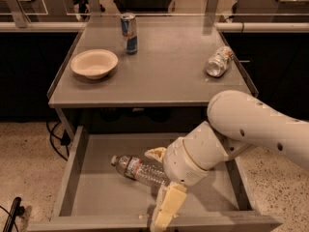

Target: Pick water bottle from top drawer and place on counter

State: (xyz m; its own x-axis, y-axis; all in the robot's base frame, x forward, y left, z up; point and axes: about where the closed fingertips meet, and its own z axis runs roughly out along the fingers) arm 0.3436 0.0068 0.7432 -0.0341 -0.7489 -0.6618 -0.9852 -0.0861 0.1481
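The water bottle lies on its side in the open top drawer, white cap pointing left. My gripper is down inside the drawer at the bottle's base end. It is open, with one cream finger behind the bottle and the other finger in front of it. The bottle's right end is hidden under my white wrist. The counter stands above the drawer.
On the counter are a cream bowl at the left, a blue-and-silver can at the back, and a silver can lying at the right. The drawer's front lip is near the bottom edge. Cables hang at the left.
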